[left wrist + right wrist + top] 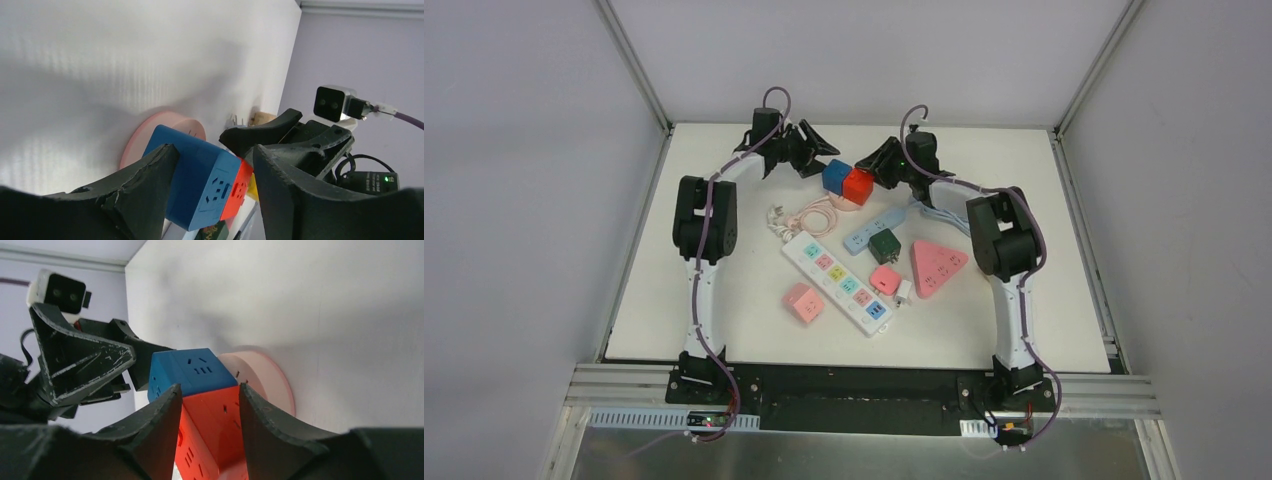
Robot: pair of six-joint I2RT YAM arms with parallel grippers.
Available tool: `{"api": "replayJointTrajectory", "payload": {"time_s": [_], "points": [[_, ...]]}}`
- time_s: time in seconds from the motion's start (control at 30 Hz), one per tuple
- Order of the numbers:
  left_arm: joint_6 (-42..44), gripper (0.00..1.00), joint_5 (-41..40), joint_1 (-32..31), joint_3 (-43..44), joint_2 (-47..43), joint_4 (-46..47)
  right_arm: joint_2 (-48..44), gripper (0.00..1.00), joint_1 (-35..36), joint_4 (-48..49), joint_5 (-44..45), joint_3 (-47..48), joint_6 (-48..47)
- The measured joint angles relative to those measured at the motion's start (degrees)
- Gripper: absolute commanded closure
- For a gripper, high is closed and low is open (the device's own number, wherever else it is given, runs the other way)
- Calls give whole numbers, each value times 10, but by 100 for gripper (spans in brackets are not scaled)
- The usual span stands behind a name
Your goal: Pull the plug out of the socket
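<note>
The blue cube (835,177) and the red cube (858,186) sit pressed face to face at the far middle of the tabletop (724,190), blue on the left and red on the right. They rest on or against a round pink socket (272,377); you cannot tell which from these views.

Your left gripper (214,150) reaches in from the far left, its jaws on either side of the blue cube. One finger (150,175) lies against the cube's side. The other stands just beside the seam with the red cube, and I cannot tell whether it touches, so the grip is uncertain.

Your right gripper (210,387) comes in from the right, its jaws opening around the red cube, with a finger on either side of it.

Nearer to you, a long white power strip (839,280) lies diagonally. A pink cube (804,302) sits off its near left side. To the right of the strip are a dark green cube (885,245), a light blue strip (871,230), a small pink plug (885,279) and a pink triangular socket (937,266). A coiled pink cable (809,215) lies just left of the round socket.
</note>
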Motion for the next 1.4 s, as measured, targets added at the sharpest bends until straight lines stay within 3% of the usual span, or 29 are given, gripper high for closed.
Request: {"api": "replayJointTrajectory", "payload": {"time_s": [0.1, 0.27, 0.43, 0.77, 1.0, 1.1, 1.4], "points": [[2, 36, 15, -13, -7, 0, 3, -33, 45, 13, 0, 20, -41, -42], [31, 25, 23, -19, -5, 0, -33, -98, 16, 39, -26, 70, -72, -138], [92, 22, 17, -19, 25, -6, -127, -130, 8, 45, -96, 79, -29, -248], [167, 23, 2, -19, 35, -42, -210, -154, 10, 41, -269, 60, -9, -480], [174, 24, -11, -26, 5, -45, -218, -135, 11, 52, -337, 21, 41, -530], [173, 25, -17, -33, 2, -45, -221, -127, 18, 64, -342, 21, 47, -543], [151, 26, -47, -46, 6, -45, -252, -78, 25, 86, -343, 77, 53, -604]]}}
